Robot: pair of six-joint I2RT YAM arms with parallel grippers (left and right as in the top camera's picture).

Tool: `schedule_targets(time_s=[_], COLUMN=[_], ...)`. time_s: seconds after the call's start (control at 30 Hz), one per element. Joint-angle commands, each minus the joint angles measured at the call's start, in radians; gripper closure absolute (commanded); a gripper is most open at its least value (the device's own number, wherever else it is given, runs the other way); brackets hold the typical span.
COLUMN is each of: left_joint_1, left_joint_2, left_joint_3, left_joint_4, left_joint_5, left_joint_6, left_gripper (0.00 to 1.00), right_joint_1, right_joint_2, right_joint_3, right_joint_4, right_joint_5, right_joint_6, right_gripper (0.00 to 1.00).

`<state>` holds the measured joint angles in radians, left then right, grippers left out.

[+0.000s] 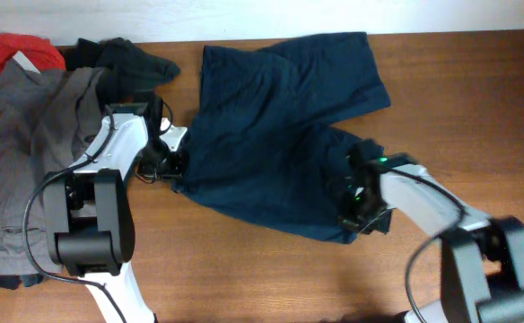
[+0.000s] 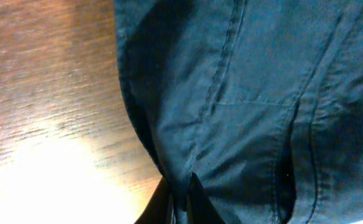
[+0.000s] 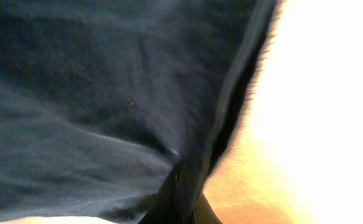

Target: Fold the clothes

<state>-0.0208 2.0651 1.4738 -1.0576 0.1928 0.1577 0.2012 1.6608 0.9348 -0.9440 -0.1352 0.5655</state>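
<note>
Right now both sets of my jaws are clamped on the navy shorts [image 1: 280,135], one on each side of the garment. My left jaws pinch the fabric edge close to a stitched seam. In the left wrist view the cloth runs down into them, with bare wood just beside. My right jaws bite the opposite edge, where a hem gathers into them and bright wood lies just outside.

I judge this two-sided hold is meant to lift the shorts or draw them taut so they can be laid flat and doubled over. Cloth this limp would sag and bunch if taken by one point alone. The shorts lie spread but rumpled between the jaws, one leg reaching away from both.

Beyond my left jaws, on the side away from the shorts, the other clothes wait in a loose heap: the grey trousers [image 1: 20,144], the black garment [image 1: 127,58] and the red piece [image 1: 24,49]. They are probably parked there to leave working room.

The surface [image 1: 477,108] is brown wood grain, glaring under strong light in both wrist views. Its far edge meets a pale wall [image 1: 244,13]. I can see nothing more of the room.
</note>
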Motion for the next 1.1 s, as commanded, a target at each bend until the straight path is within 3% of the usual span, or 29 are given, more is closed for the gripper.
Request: schedule_targets(time_s=[0.0,0.3,0.9,1.07], left_joint_1=[0.0,-0.016,-0.142,-0.149], left_joint_2=[0.016,-0.024,-0.412,-0.484], left_joint_3=[0.092,0.172,0.17,0.166], left_joint_4=[-0.079,-0.224,-0.376,-0.398], left_joint_5=[-0.005,-0.006,-0.267,-0.277], left_joint_6=[-0.108,-0.136,-0.277,-0.285], left_gripper=[0.99,0.99,0.99,0.99], right_joint_1=[-0.071,-0.166,-0.171,-0.171], right_joint_2=[-0.122,-0.365,-0.639,-0.72], right_joint_3=[0.073,0.17,0.171,0.171], right_joint_4=[-0.053,-0.184,-0.346,-0.384], right_joint_5=[0.008,0.019,0.069,0.068], right_joint_6=[-0.097,-0.17,-0.17,-0.169], right_gripper=[0.96,0.96,0.96,0.96])
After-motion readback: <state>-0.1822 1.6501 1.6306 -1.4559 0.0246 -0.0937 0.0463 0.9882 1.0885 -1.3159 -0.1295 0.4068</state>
